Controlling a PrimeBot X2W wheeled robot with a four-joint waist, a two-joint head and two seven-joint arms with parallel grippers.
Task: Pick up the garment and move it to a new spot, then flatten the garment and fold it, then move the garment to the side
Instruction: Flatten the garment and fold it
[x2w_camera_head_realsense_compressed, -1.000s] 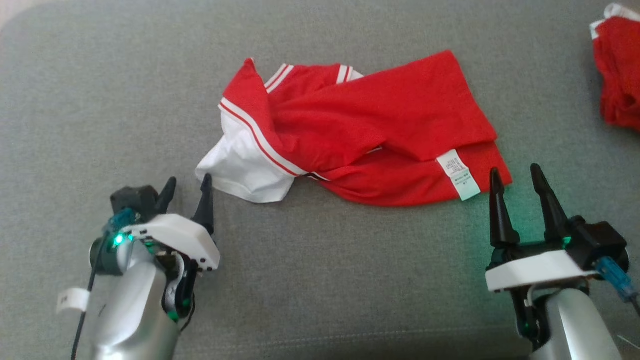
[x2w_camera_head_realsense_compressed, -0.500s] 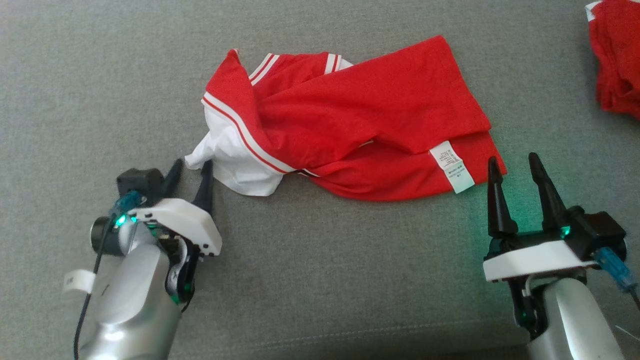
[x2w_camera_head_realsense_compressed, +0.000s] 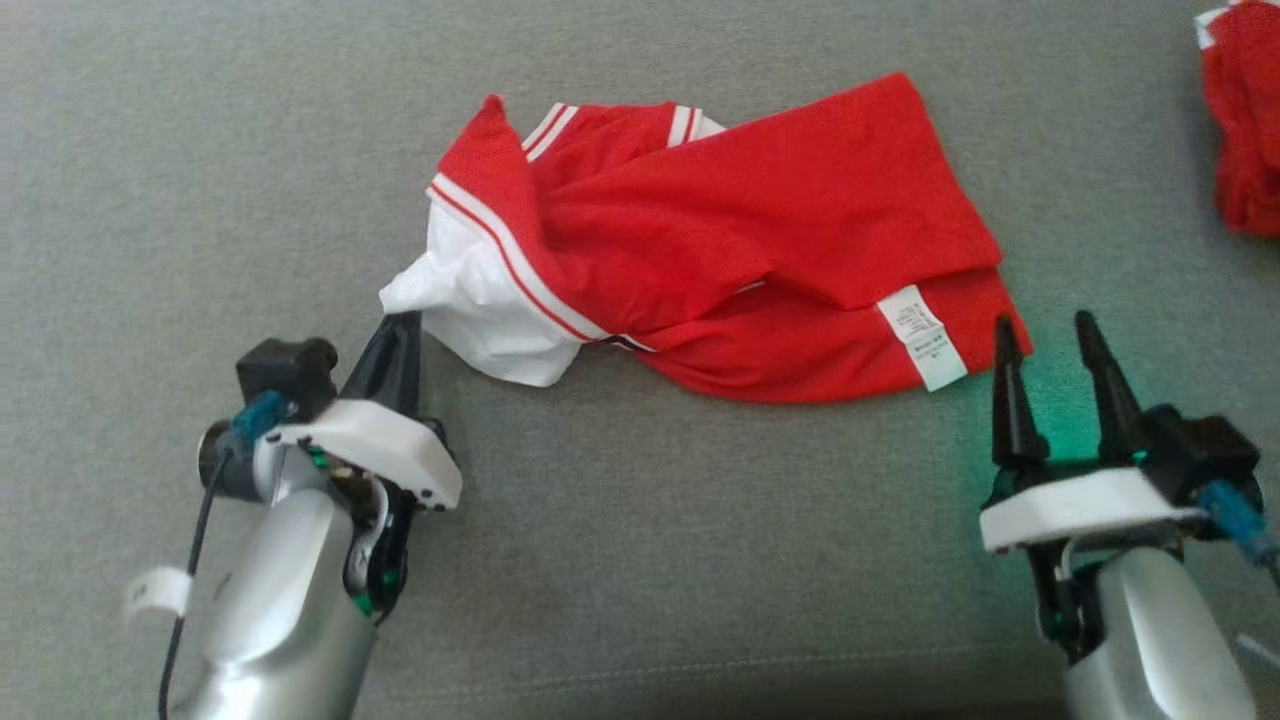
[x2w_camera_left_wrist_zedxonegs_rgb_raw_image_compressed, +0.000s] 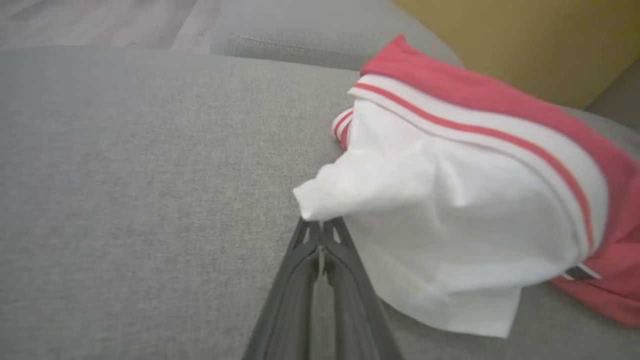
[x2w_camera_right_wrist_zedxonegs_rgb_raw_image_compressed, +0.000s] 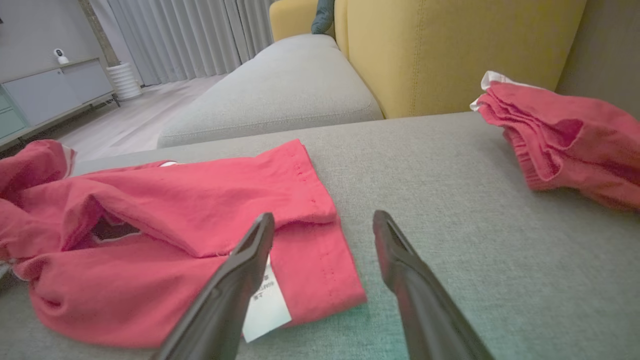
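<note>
left gripper (x2w_camera_head_realsense_compressed: 402, 322) seemingly pinches the garment (x2w_camera_head_realsense_compressed: 760, 220) corner.

A grey sofa seat (x2w_camera_head_realsense_compressed: 700, 560) spread across the scene, a crumpled red bundle of cloth (x2w_camera_head_realsense_compressed: 1245, 130) lay at its far right, a yellow backrest (x2w_camera_right_wrist_zedxonegs_rgb_raw_image_compressed: 450, 50) rose behind, with pale curtains (x2w_camera_right_wrist_zedxonegs_rgb_raw_image_compressed: 190, 35) and a low cabinet (x2w_camera_right_wrist_zedxonegs_rgb_raw_image_compressed: 50, 95) farther off.

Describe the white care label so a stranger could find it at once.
On the grey fabric sofa cushion lies a crumpled red-and-white shirt. At its hem corner nearest the right gripper sits a small white rectangular label. Unlike the white panel, it bears tiny print.
</note>
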